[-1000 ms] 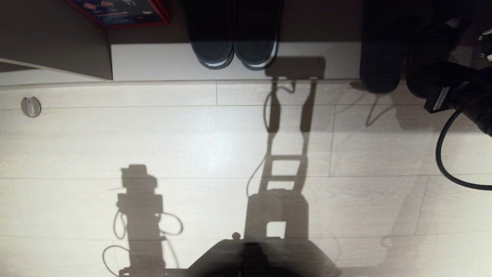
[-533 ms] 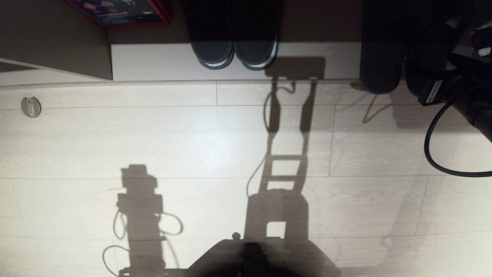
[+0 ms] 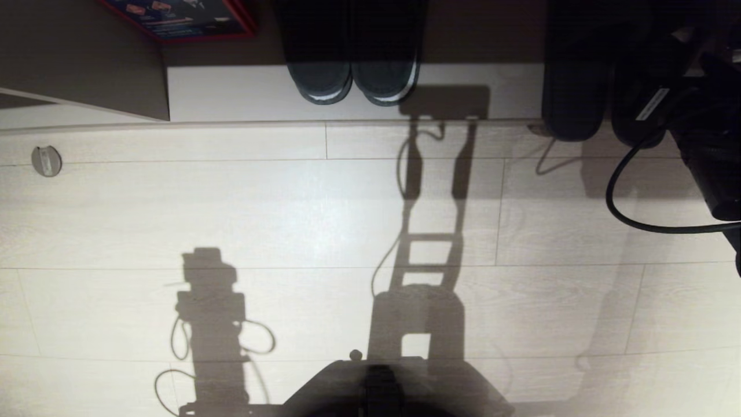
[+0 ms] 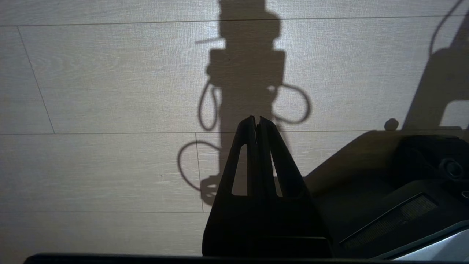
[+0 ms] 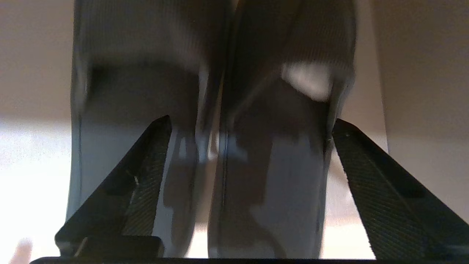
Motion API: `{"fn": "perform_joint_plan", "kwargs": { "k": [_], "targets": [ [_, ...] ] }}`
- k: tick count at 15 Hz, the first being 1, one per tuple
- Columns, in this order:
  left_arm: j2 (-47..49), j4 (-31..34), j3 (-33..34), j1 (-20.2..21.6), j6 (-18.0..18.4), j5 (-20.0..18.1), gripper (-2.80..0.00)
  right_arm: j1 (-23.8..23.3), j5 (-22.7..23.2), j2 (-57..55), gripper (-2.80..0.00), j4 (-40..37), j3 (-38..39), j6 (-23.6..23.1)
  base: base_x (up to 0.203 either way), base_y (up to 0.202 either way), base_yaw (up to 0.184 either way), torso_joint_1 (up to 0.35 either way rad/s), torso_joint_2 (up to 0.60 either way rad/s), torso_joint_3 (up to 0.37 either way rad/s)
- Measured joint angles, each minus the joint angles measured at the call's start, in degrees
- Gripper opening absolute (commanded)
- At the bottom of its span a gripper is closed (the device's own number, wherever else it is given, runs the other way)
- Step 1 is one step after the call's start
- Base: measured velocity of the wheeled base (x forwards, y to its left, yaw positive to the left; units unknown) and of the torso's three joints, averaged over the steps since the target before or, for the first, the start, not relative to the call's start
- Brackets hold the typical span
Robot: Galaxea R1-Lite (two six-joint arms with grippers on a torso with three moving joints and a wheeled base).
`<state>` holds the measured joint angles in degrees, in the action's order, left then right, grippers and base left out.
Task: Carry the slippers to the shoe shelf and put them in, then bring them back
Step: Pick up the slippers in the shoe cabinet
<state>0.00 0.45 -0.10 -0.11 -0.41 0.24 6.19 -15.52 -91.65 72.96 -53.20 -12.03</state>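
slippers (image 5: 234, 154) side by side, lengthwise into shoe shelf (image 3: 243, 92) | right gripper (image 5: 251, 124) spread wide, empty

text: none legible | red-edged box (image 3: 179, 17): print too small to read

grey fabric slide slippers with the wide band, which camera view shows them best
The right wrist view: the pair of slate-grey fabric slide slippers fills it, side by side between the open right gripper fingers. The head view shows only dark heels at the shelf edge. The left wrist view shows only floor.
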Motion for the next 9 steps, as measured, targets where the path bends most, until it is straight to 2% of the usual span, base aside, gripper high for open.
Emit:
{"fn": "perform_joint_plan", "kwargs": {
  "k": [3, 5, 9],
  "targets": [
    [0.0, 0.0, 0.0, 0.0, 0.0, 0.0, -2.80, 0.4, -0.1, -3.2, 0.00, 4.8, -1.2, 1.5, 0.000, 0.000, 0.000, 0.000, 0.00, 0.000],
    [0.0, -0.1, 0.0, 0.0, 0.0, 0.0, -2.80, 0.5, 0.0, -5.0, 0.00, 5.9, -2.0, 4.3, 0.000, 0.000, 0.000, 0.000, 0.00, 0.000],
    [0.0, -0.1, 0.1, 0.0, 0.0, 0.0, -2.80, 0.6, 0.3, -8.3, 0.00, 8.5, -5.5, 5.3, 0.000, 0.000, 0.000, 0.000, 0.00, 0.000]
  ]
}}
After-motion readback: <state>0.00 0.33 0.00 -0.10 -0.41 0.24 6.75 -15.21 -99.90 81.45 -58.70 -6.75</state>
